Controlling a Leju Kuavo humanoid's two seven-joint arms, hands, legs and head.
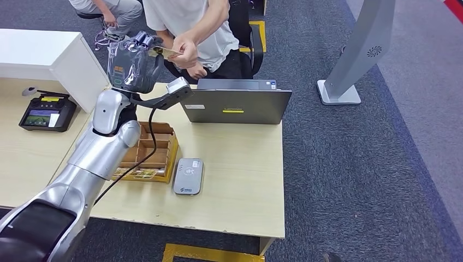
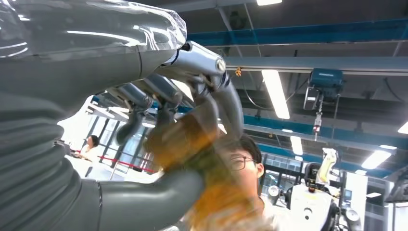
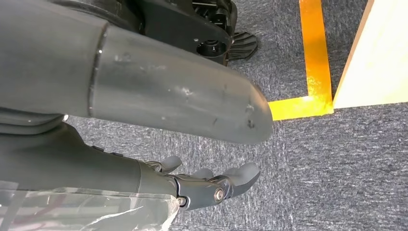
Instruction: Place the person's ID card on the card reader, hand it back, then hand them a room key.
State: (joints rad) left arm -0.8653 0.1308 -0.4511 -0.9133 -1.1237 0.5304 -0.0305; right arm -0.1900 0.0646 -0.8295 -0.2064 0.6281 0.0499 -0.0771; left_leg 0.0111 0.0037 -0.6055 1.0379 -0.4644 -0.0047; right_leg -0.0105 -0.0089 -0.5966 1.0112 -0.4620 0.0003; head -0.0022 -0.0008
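Above desk edge | card (image 1: 166, 52) between left hand (image 1: 134, 60) fingers (image 1: 143, 39) | person's hand (image 1: 187, 51) touching

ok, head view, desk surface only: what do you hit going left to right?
Black terminal → wooden organizer box → grey card reader → laptop. Beyond the desk edge, the silver stand on the carpet.

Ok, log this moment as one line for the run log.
left hand: raised, holding card | person's hand: also on card | card reader: bare | right hand: hanging, open
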